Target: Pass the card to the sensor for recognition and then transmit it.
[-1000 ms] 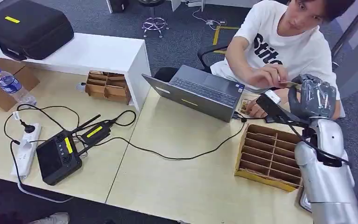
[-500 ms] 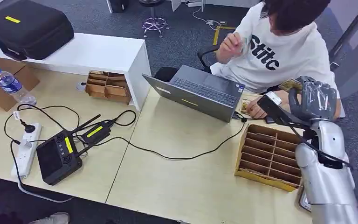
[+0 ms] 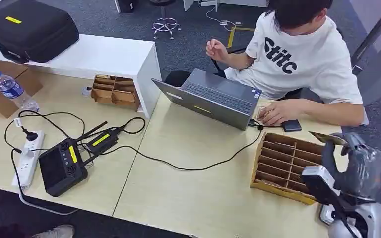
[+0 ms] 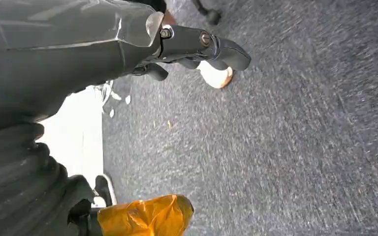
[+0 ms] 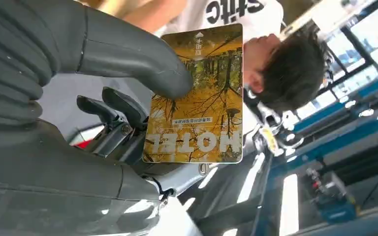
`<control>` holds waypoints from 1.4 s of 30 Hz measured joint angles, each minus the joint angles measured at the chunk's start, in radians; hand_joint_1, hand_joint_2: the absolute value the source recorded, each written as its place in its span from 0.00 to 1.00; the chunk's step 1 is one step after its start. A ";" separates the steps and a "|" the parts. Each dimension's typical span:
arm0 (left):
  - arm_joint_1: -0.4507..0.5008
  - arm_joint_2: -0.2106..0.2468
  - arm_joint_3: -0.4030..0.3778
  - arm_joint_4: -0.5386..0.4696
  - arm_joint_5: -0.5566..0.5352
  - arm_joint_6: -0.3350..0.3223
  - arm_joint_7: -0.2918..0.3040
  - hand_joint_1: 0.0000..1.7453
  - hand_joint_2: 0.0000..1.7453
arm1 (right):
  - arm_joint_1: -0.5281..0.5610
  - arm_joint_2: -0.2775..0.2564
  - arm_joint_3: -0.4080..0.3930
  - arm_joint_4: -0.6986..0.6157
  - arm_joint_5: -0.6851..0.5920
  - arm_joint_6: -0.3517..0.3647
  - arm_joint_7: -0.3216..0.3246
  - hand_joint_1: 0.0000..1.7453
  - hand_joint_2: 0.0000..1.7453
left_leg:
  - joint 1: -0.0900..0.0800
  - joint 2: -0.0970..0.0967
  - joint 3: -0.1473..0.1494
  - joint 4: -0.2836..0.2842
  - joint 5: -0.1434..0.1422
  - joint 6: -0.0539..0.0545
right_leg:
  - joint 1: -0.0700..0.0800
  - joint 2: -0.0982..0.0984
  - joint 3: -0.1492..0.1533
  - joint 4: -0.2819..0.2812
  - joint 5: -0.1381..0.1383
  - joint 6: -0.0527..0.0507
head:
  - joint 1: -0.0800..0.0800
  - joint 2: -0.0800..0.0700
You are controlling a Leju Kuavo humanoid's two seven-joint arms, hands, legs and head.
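The right hand point(image 3: 358, 166) holds the card point(image 5: 202, 98) pinched under its thumb, above the divider box point(image 3: 287, 163); the sensor pass and handover appear outstanding.

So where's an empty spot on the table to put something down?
The widest bare patch lies between the black cable, the cardboard divider tray and the table's near edge. It is crowded around the controller, power strip and laptop.

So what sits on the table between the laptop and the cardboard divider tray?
In the head view, a black cable crosses bare tabletop between the laptop and the divider tray.
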 joint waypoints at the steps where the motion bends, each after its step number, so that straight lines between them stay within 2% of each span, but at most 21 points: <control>1: 0.004 -0.003 0.009 -0.002 0.001 0.000 -0.003 0.00 1.00 | 0.050 0.002 -0.038 -0.037 -0.040 0.001 -0.031 1.00 1.00 | 0.000 0.000 0.000 0.000 0.000 0.000 | 0.000 0.000 0.000 0.000 0.000 0.000 | 0.000 0.000; 4: 0.008 -0.011 0.029 -0.003 0.002 0.000 -0.004 0.00 1.00 | 0.148 0.010 -0.121 -0.107 -0.070 0.003 -0.066 1.00 1.00 | 0.000 0.002 0.000 0.000 -0.002 -0.001 | 0.000 0.002 0.000 0.000 0.000 0.000 | 0.000 0.000; 8: 0.006 -0.019 0.048 -0.011 0.005 0.000 -0.004 0.00 1.00 | 0.209 0.033 -0.184 -0.161 -0.126 0.027 -0.083 1.00 1.00 | 0.000 0.003 0.002 0.000 -0.002 -0.001 | 0.000 0.003 -0.001 0.000 0.000 0.000 | 0.000 0.000; 13: 0.008 -0.031 0.086 -0.025 0.005 0.000 -0.006 0.00 1.00 | 0.304 0.109 -0.297 -0.218 -0.225 0.152 -0.184 1.00 1.00 | 0.000 0.003 0.002 0.000 -0.002 -0.001 | 0.000 0.002 0.001 0.000 0.000 -0.001 | 0.000 0.000; 16: 0.007 -0.037 0.103 -0.030 0.003 0.000 -0.008 0.00 1.00 | 0.330 0.143 -0.339 -0.232 -0.173 0.175 -0.185 1.00 1.00 | 0.000 0.004 0.002 0.000 -0.002 -0.001 | 0.000 0.003 0.001 0.000 0.000 -0.001 | 0.000 0.000; 21: 0.006 -0.040 0.121 -0.035 -0.001 0.001 -0.012 0.00 1.00 | 0.340 0.169 -0.361 -0.231 -0.102 0.178 -0.158 1.00 1.00 | 0.000 0.005 0.002 0.000 -0.002 -0.001 | 0.000 0.003 0.001 0.000 0.000 -0.001 | 0.000 0.000; 35: 0.006 -0.044 0.137 -0.035 -0.002 0.001 -0.014 0.00 1.00 | 0.342 0.189 -0.375 -0.231 -0.098 0.177 -0.154 1.00 1.00 | 0.000 0.005 0.002 0.000 -0.002 -0.001 | 0.000 0.004 0.001 0.000 0.000 -0.001 | 0.000 0.000; 37: 0.006 -0.045 0.137 -0.035 -0.005 0.002 -0.014 0.00 1.00 | 0.342 0.189 -0.376 -0.228 -0.006 0.141 -0.103 1.00 1.00 | 0.000 0.005 0.002 0.000 -0.002 -0.001 | 0.000 0.004 0.001 0.000 0.000 -0.001 | 0.000 0.000; 39: 0.006 -0.045 0.138 -0.035 -0.012 0.003 -0.013 0.00 1.00 | 0.340 0.189 -0.376 -0.211 0.129 0.096 -0.003 1.00 1.00 | 0.000 0.005 0.002 0.000 -0.002 -0.001 | 0.000 0.004 0.001 0.000 0.000 -0.001 | 0.000 0.000; 42: 0.005 -0.044 0.139 -0.035 -0.017 0.004 -0.007 0.00 1.00 | 0.329 0.187 -0.376 -0.152 0.236 0.093 0.102 1.00 1.00 | 0.000 0.005 0.002 0.000 -0.002 -0.001 | 0.000 0.003 0.002 0.000 0.000 -0.001 | 0.000 0.000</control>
